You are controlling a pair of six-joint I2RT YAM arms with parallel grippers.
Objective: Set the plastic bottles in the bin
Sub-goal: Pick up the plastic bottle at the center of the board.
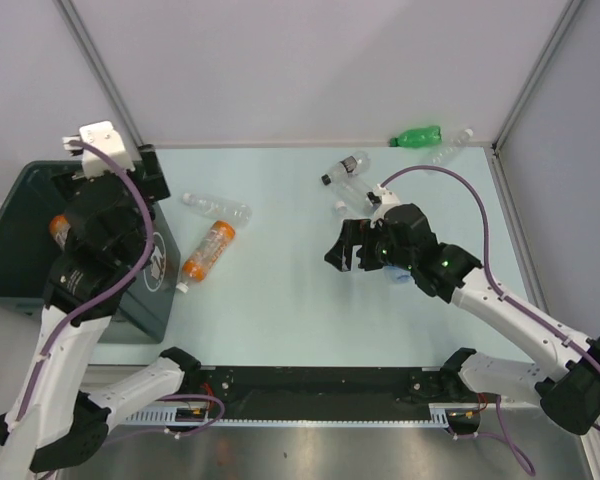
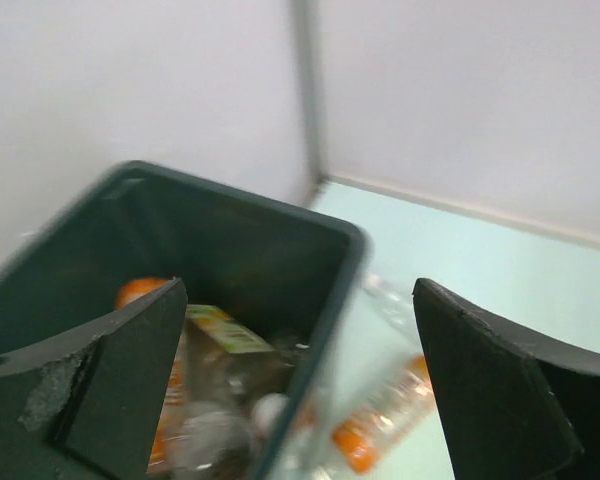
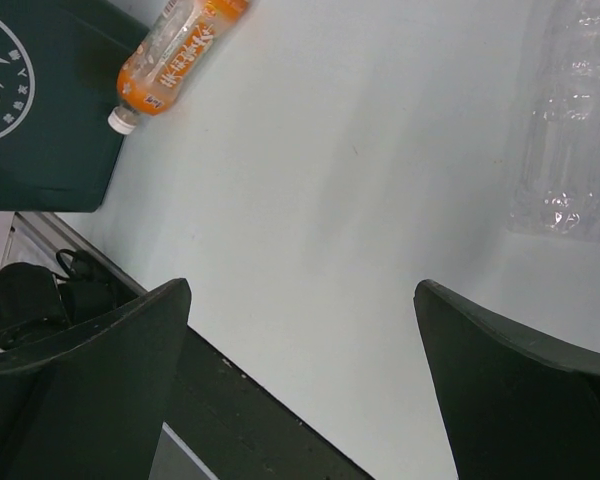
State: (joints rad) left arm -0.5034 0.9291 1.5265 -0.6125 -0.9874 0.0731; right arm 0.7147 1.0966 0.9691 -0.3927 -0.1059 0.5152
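I judge we are at the drop-off end of a cycle, with a fresh pick due next. The table (image 1: 280, 300) carries about eight loose bottles that I can count, and the bin (image 1: 20, 250) stands against its left edge, emblem side facing the table. The bin holds several bottles, one of them an orange bottle in the bin (image 2: 140, 292) lying against the wall away from the table.

The nearest job for the left arm is the orange bottle on the table (image 1: 208, 250). It lies tilted just beside the bin's emblem side, white cap towards the near edge. A clear bottle (image 1: 218, 207) lies next to it on the far side. Two more clear ones sit near the middle of the far edge. The green bottle (image 1: 417, 136) and a clear neighbour lie at the far right corner, well apart from the bin. The next move, as I see it, calls for swinging the left arm off the bin, lining the jaws across the orange bottle's body and coming down on it. The far bottles suit the right arm better.

The left pincer (image 2: 300, 290) hangs above the bin's table-side rim, fingers fully apart, nothing between them and touching nothing. The right pincer (image 1: 342, 250) hovers over the middle of the table, also spread wide and empty. Its wrist view shows a crumpled clear bottle (image 3: 570, 130) off to one side of the jaws, not between them.
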